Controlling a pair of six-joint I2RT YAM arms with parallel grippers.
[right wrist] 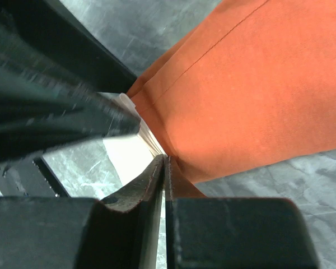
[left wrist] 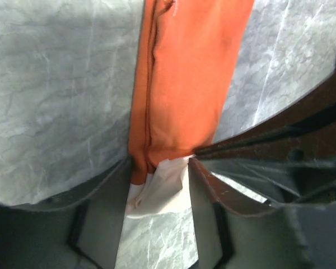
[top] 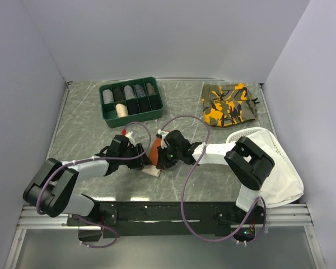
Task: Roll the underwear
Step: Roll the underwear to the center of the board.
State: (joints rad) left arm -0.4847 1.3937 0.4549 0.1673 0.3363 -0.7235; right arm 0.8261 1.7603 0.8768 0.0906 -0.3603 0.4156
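The underwear is sitting near the middle of the tabletop's near edge, folded into a narrow rust-orange strip with its cream waistband poking out at the near end. The left end effector is releasing that end, its jaws opening with one fingertip on each side of the fold. The right end effector is coming in from the other side, jaws nearly together and pinching the strip's edge. Toward the far edge, left of centre, a green compartment tray is holding dark and light fabric rolls. A camouflage garment is lying near the far right corner. A white cloth is lying along the right edge.
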